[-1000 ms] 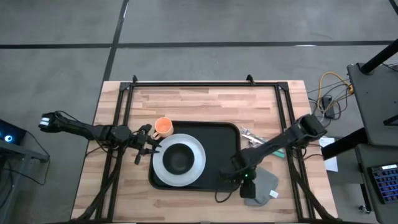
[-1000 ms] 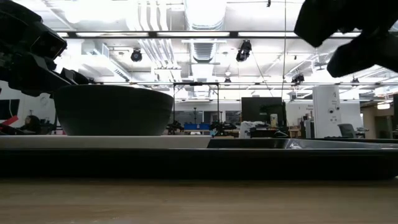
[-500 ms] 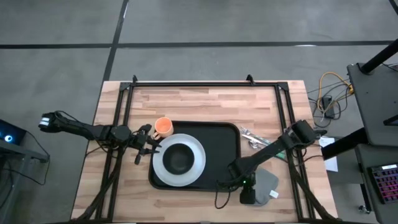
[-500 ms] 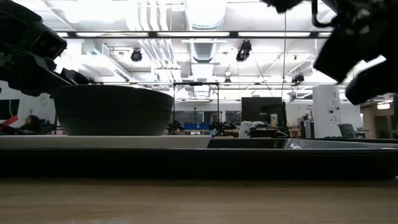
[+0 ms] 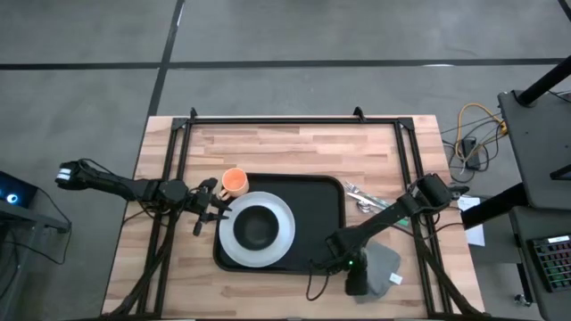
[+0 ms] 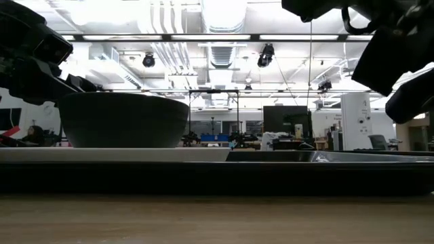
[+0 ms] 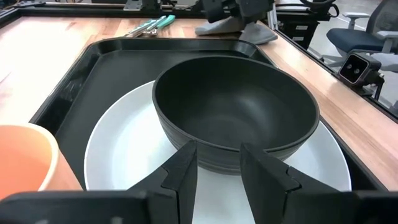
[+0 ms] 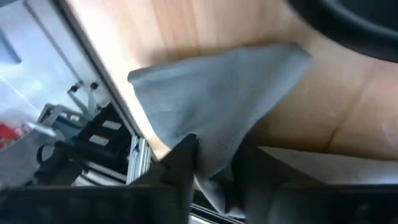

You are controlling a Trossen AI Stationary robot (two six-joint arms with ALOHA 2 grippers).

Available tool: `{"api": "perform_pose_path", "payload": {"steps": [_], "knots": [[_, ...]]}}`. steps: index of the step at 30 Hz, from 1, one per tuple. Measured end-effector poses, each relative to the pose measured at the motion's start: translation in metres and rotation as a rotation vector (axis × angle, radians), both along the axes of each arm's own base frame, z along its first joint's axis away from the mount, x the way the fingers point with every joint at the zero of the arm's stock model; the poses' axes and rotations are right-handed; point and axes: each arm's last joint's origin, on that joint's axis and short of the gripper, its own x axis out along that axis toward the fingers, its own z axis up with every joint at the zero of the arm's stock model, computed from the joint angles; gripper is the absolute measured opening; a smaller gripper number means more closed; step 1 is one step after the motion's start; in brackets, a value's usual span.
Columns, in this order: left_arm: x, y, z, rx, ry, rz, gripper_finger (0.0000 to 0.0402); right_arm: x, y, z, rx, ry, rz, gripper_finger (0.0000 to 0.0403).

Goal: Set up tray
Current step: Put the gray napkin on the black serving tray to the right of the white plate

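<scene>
The right hand (image 5: 354, 278) is gripping the grey cloth (image 8: 217, 118) on the counter (image 5: 285, 147) just right of the tray (image 5: 317, 209), and should be lifting it clear of the rim before placing, while the left hand (image 5: 214, 207) is waiting, narrowly open, beside the plate (image 7: 124, 155).

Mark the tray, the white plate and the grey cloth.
tray (image 5: 317, 218): high view, bare black floor right of the plate.
white plate (image 5: 230, 241): high view, its left rim.
grey cloth (image 8: 211, 112): right wrist view, middle of the fabric.
</scene>
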Motion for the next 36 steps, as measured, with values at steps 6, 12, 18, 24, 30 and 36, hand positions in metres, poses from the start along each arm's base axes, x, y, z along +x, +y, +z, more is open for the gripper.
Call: {"api": "perform_pose_path", "payload": {"steps": [6, 12, 18, 24, 30, 36], "knots": [[0.0, 0.0, 0.0, 0.0, 0.0, 0.0, 0.0101, 0.001, 0.001, 0.001, 0.094, -0.055, 0.093, 0.0013], [0.0, 0.0, 0.0, 0.0, 0.0, 0.0, 0.0101, 0.011, 0.005, 0.0, 0.192, -0.207, 0.164, 0.0009], [0.0, 0.0, 0.0, 0.0, 0.0, 0.0, 0.0101, 0.031, 0.013, 0.002, 0.282, -0.427, 0.159, 0.0009], [0.0, 0.0, 0.0, 0.0, 0.0, 0.0, 0.0101, 0.039, 0.013, 0.006, 0.22, -0.499, 0.094, 0.0009], [0.0, 0.0, 0.0, 0.0, 0.0, 0.0, 0.0101, 0.037, 0.007, 0.017, 0.123, -0.59, -0.061, 0.0009], [0.0, 0.0, 0.0, 0.0, 0.001, 0.0, 0.0101, 0.022, -0.006, 0.029, 0.043, -0.773, -0.303, 0.0009]]}}
